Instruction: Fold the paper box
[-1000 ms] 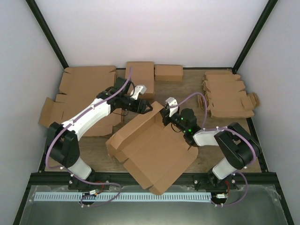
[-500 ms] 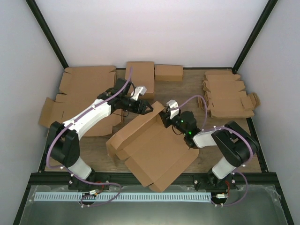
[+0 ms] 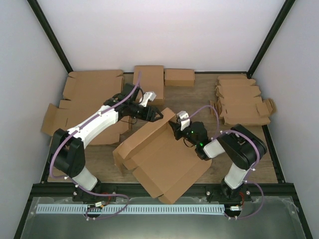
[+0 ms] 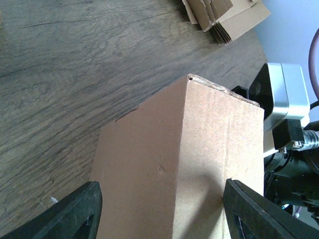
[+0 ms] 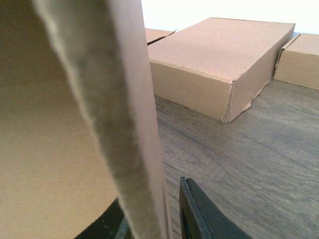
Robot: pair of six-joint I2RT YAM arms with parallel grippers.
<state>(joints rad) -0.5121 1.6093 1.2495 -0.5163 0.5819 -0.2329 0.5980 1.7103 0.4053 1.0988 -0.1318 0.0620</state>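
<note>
The paper box (image 3: pixel 159 159), a large brown die-cut mailer, lies part-folded in the middle of the table with its far wall raised. My left gripper (image 3: pixel 158 114) hangs open just past the box's far corner. In the left wrist view its fingers (image 4: pixel 65 214) straddle that corner (image 4: pixel 174 164) without pinching it. My right gripper (image 3: pixel 175 127) sits at the raised wall's right end. In the right wrist view the wall's edge (image 5: pixel 124 124) stands between the jaws, and a thin strip of table shows between it and the right finger (image 5: pixel 199 214), so the gripper is open.
Two folded boxes (image 3: pixel 148 82) (image 3: pixel 179 76) stand at the back, the larger also seen in the right wrist view (image 5: pixel 219 55). Flat large blanks (image 3: pixel 92 87) lie at the left under the left arm. A stack of small notched blanks (image 3: pixel 244 102) lies at the right.
The right gripper has shifted a little left along the raised wall and its elbow has drawn in; its jaws opened a little wider around the wall's edge. The left arm has not moved.
</note>
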